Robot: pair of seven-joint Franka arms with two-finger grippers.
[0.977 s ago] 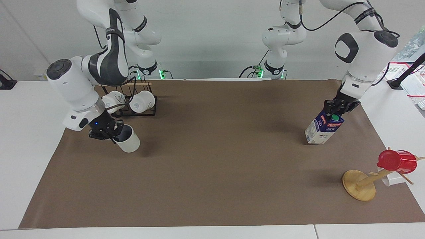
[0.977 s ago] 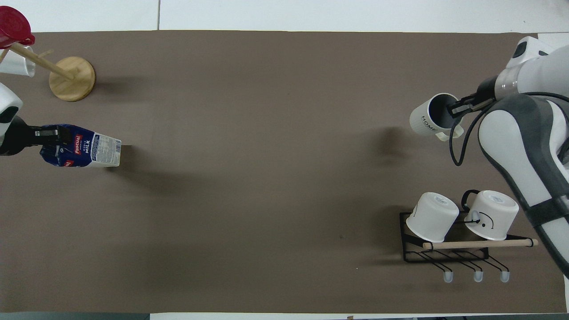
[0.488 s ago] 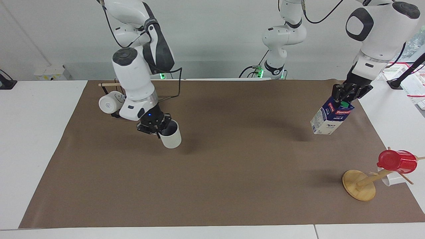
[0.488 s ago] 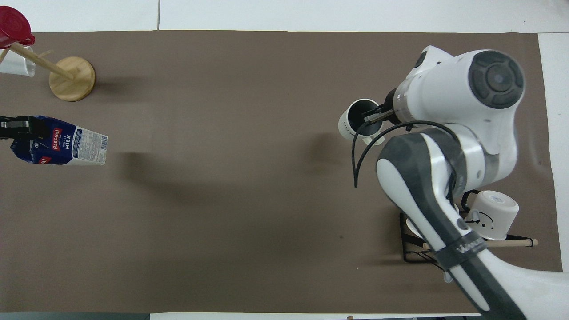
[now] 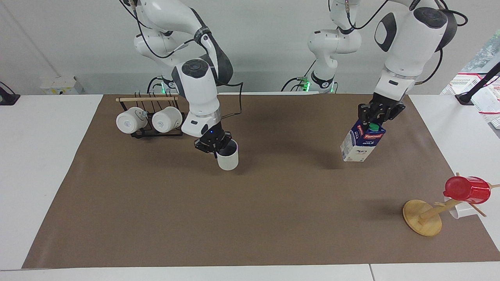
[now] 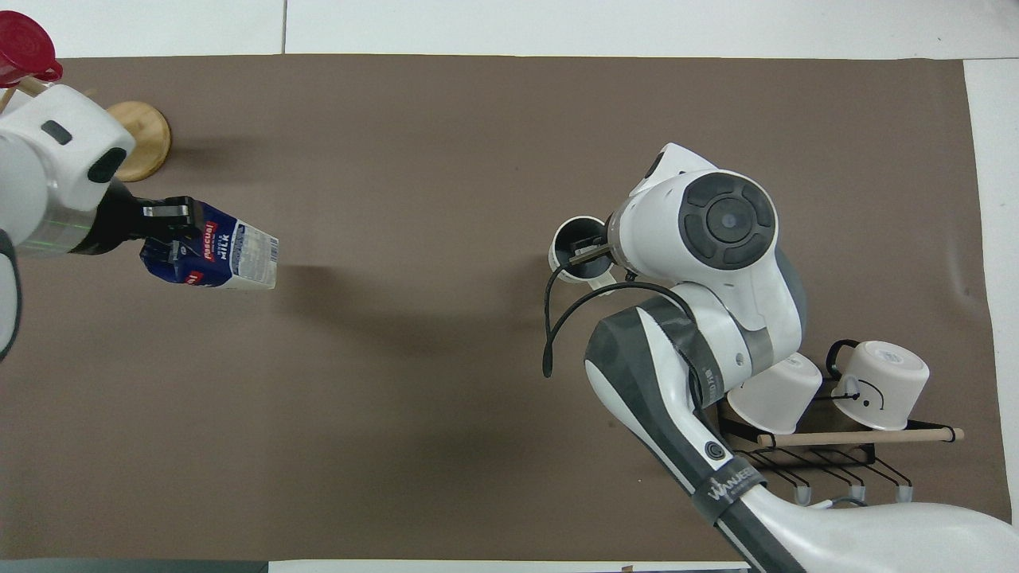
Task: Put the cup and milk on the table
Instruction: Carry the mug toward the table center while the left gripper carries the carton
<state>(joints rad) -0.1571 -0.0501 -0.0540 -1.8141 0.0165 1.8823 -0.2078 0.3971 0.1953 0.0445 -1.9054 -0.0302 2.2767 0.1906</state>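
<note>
My right gripper [image 5: 214, 147] is shut on the rim of the off-white cup [image 5: 227, 158], holding it almost upright, low over the brown paper of the table [image 5: 250, 218] near the middle. In the overhead view the right gripper [image 6: 587, 255] reaches into the cup [image 6: 567, 253]. My left gripper [image 5: 378, 116] is shut on the top of the milk carton [image 5: 361, 143], which hangs tilted well above the paper toward the left arm's end. The left gripper [image 6: 165, 232] and the carton [image 6: 235, 256] show in the overhead view too. Neither cup nor carton touches the paper [image 6: 446, 398].
A black rack [image 5: 156, 130] with two white mugs stands near the robots at the right arm's end [image 6: 828, 430]. A wooden mug tree [image 5: 424, 220] with a red cup [image 5: 466, 190] stands at the left arm's end, farther from the robots [image 6: 147, 139].
The right arm has carried the cup from beside the rack toward the table's middle. The left arm lifted the carton, then brought it inward.
</note>
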